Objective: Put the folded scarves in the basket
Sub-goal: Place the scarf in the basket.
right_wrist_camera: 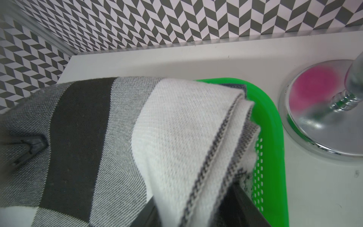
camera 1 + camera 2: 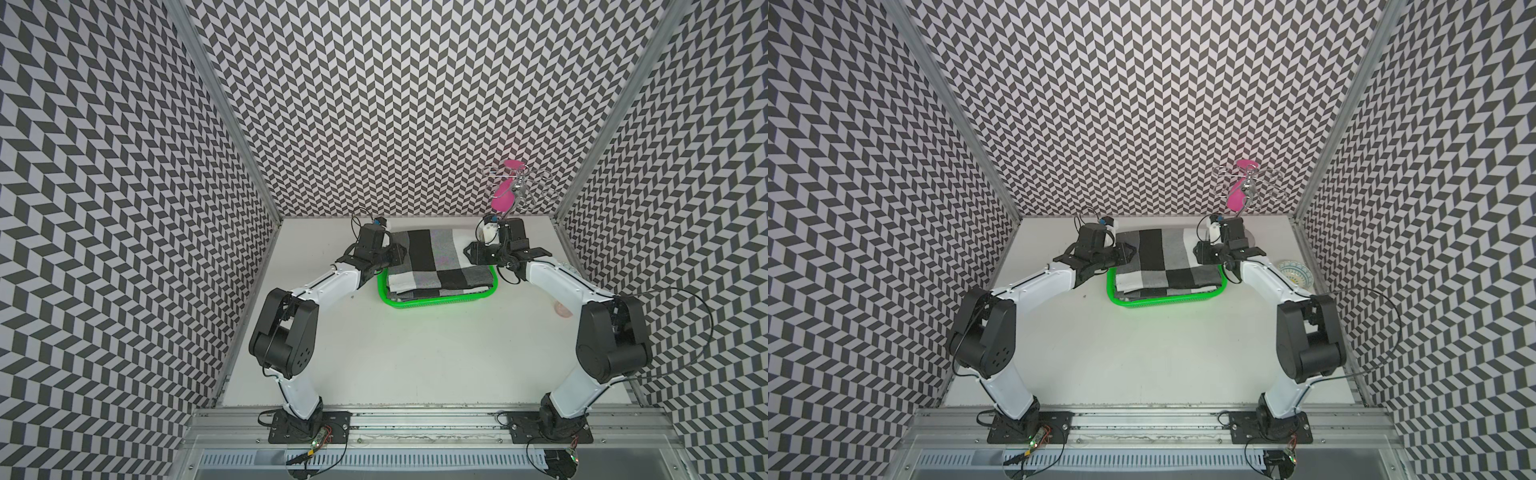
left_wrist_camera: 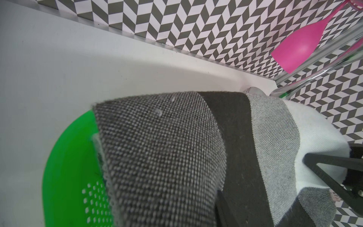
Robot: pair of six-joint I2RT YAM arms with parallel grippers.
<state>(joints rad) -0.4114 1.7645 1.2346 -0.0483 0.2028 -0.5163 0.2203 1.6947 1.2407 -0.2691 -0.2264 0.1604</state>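
Folded scarf (image 2: 436, 262) in the green basket (image 2: 436, 302), a gripper at each side
The checked grey, black and white scarf lies with its near end inside the basket and its far part humped above the rim. The left gripper (image 2: 398, 254) meets its left edge, the right gripper (image 2: 469, 254) its right edge; cloth covers both sets of fingertips, so I cannot tell whether either grips or stands open

No legible text, no labels, no numbers
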